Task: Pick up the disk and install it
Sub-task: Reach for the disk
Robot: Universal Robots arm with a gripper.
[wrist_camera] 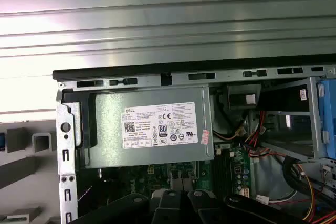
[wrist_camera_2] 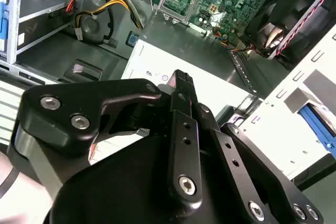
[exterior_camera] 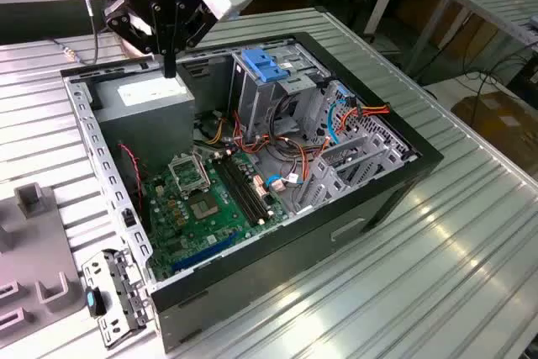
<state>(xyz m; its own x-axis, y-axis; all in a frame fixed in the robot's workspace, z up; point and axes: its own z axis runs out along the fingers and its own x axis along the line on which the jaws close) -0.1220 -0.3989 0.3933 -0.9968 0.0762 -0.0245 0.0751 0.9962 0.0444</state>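
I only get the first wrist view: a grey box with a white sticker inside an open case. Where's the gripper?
Observer: In the exterior view the gripper hangs just above that grey box, over its sticker.
Operator: What's the blue at my frame's edge?
Observer: A light-blue ribbed bracket atop the drive cage.
Operator: Anything outside the case?
Observer: A perforated metal plate lies on the table by the case's corner, at the exterior view's left.

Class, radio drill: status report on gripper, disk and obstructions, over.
Gripper shut, empty, over grey power supply box. Disk not in gripper. Loose cables and light-blue bracket inside open case.
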